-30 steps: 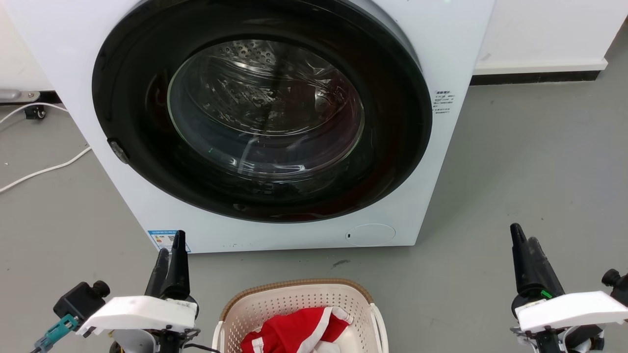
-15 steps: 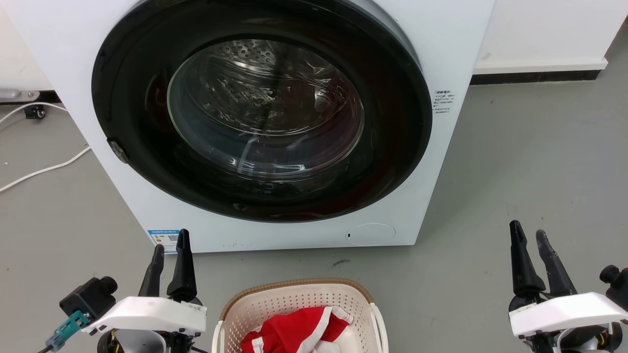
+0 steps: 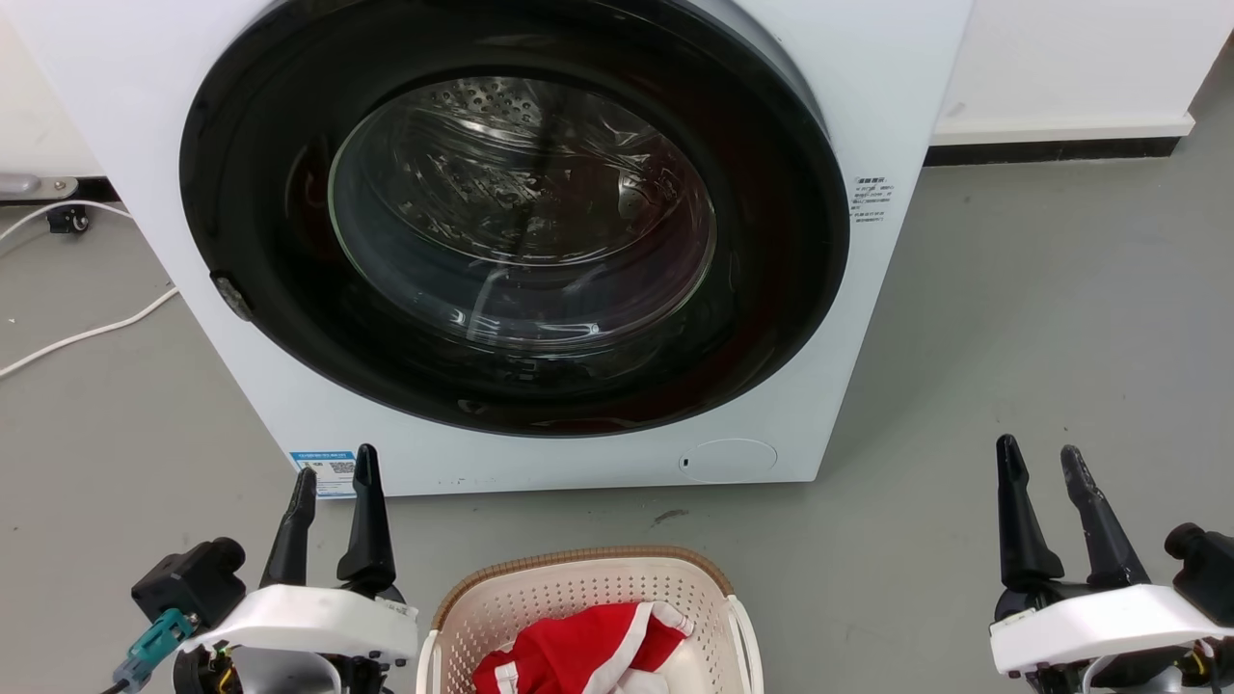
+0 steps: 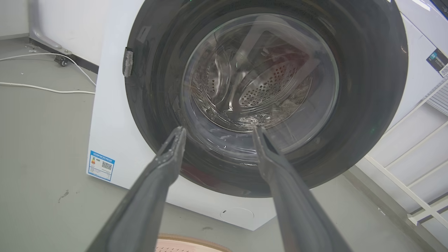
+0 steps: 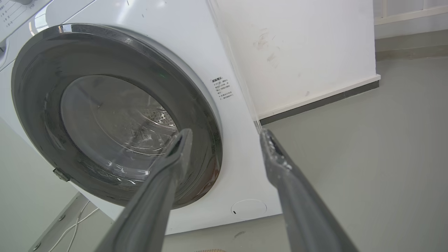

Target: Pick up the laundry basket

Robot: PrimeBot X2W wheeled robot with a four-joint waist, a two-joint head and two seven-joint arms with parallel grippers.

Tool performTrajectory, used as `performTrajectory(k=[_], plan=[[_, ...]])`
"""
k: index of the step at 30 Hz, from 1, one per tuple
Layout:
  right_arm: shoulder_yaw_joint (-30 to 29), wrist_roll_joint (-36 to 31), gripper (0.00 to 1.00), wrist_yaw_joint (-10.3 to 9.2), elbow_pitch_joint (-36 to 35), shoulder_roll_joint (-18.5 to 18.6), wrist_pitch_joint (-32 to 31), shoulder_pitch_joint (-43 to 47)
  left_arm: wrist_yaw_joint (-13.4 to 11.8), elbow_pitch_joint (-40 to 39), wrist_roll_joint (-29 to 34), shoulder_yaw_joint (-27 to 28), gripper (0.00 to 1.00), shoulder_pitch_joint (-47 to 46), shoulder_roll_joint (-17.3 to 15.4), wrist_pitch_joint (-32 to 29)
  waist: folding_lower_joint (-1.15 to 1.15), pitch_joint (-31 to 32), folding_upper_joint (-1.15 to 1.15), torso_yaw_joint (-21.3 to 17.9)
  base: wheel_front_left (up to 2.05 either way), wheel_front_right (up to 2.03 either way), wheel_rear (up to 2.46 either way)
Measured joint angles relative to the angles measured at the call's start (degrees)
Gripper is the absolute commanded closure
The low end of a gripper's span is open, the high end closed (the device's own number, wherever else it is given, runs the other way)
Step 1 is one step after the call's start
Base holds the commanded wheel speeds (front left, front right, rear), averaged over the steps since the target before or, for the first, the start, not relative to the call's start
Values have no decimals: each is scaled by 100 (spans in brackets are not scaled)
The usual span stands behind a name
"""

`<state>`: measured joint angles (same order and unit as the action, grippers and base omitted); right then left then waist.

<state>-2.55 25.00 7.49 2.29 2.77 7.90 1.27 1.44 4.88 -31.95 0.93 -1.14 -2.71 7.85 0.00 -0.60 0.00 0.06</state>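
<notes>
washer (image 3: 540,241): door shut | white cable (image 3: 87,335): on floor (image 3: 1012,337) | blue label (image 3: 326,472): washer's lower corner

left jaws spread apart, washer (image 4: 112,122) with dark round door ahead, laundry basket (image 4: 190,241) rim below

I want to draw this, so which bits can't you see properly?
Laundry basket: head view, near half cut off by the bottom edge.
Red and white cloth inside it: cut off too, so what garment it is stays unclear.
Sticker on the washer: print too small to read.
Drum: blurred by door glass reflections.
</notes>
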Motion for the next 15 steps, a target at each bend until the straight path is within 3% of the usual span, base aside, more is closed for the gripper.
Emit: performTrajectory(k=[15], plan=[[36,-1037,0,0,-205,1,238,107,-80,-131,991,-62,0,91,-2,244,0,-12,0,9,0,0,0]])
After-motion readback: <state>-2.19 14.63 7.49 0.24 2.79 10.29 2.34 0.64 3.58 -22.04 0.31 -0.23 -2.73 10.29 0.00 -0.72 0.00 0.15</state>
